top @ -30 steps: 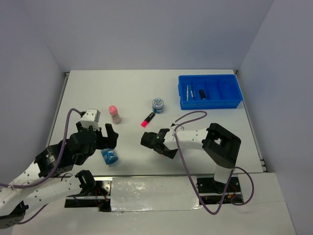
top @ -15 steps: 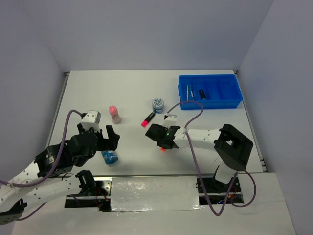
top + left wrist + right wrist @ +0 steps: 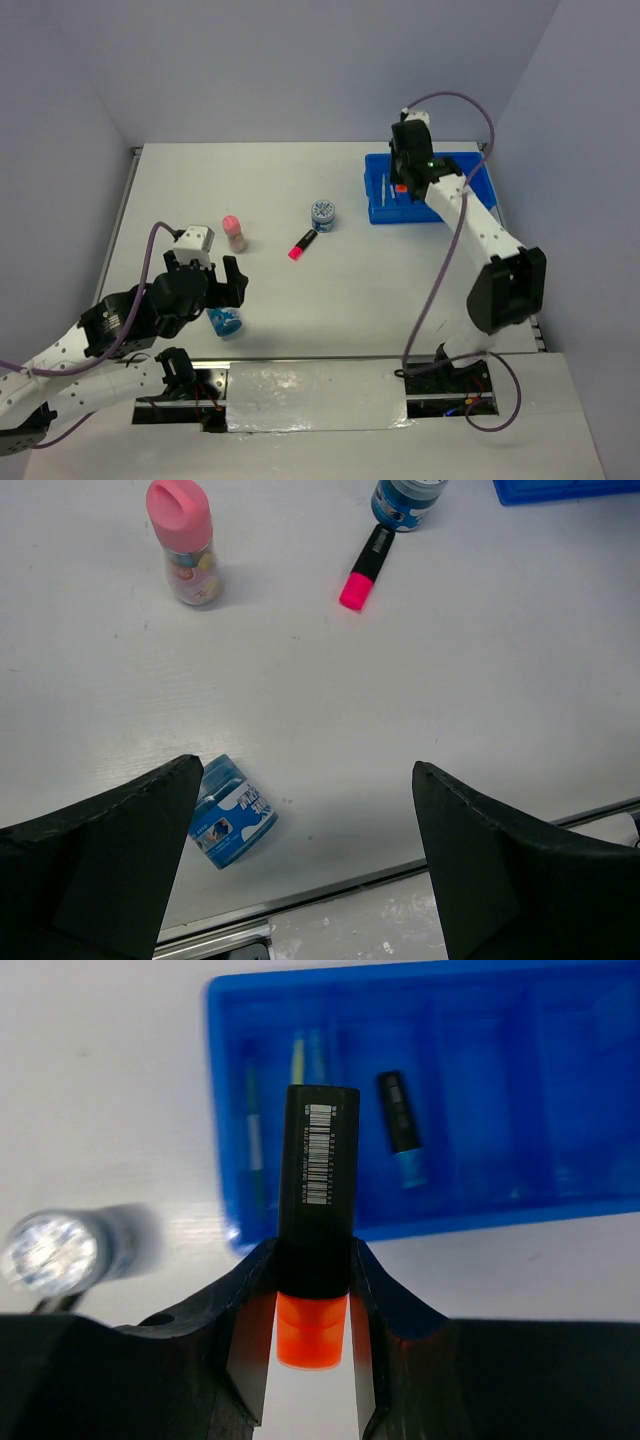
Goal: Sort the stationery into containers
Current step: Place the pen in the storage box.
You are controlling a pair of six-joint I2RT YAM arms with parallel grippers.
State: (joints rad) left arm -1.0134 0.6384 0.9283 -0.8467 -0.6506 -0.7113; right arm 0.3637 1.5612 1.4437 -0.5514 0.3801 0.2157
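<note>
Right wrist view: the right hand [image 3: 313, 1295] is closed tight on a black marker with an orange cap [image 3: 318, 1180]. It holds it above the left part of the blue tray [image 3: 560, 1205]. Over the table [image 3: 450, 680], the left hand [image 3: 305, 780] is wide open and holds nothing. A blue jar [image 3: 230, 825] lies on its side by one finger.

Black orange-capped marker [image 3: 318, 1210] held over blue tray [image 3: 500, 1212] containing pale sticks [image 3: 298, 1060], blue-capped marker [image 3: 400, 1125]; outside: pink-capped marker [image 3: 366, 567], pink-capped bottle [image 3: 185, 540], upright jar [image 3: 405, 500], tipped jar [image 3: 232, 825].
</note>
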